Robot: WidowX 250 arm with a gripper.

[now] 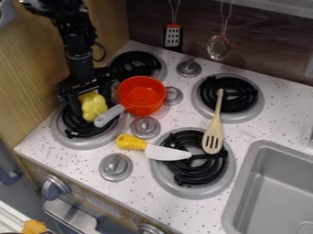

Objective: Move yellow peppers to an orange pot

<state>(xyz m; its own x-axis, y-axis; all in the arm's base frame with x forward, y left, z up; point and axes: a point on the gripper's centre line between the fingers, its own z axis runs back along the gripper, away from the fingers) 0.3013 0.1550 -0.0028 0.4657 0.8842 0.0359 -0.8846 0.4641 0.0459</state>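
well, the yellow pepper [94, 107] sits in the grasp of the black gripper [92, 102], at the left part of the stove top. the pincer is closed around it, one finger running down along the pepper's left side. the pepper shows in front of the near-left burner [73, 125], whose black coils appear around its lower part; whether it touches them, i cannot tell.

its long axis runs nearly up and down in the view, one end up by the gripper and the other pointing down toward the front edge of the counter [131, 199]. the upper part looks broader, and the lower end narrows a little. which end would bear the stem, i cannot make out.

as for looks, it is a bright, even yellow, short and plump, with rounded lobes and soft hollows between them. the lower part catches more light, and the folds fall into a deeper, mustardy shade. its outline is bumpy all the way round.

just to the right of the pepper is the orange pot [142, 96], more of a red-orange, its round mouth facing up and its grey handle [109, 115] slanting down and to the left, so that the handle's end comes up beside the pepper's lower right side. the pot stands between the back-left burner [136, 61] and the near-left one, with a grey knob [145, 127] in front of it.
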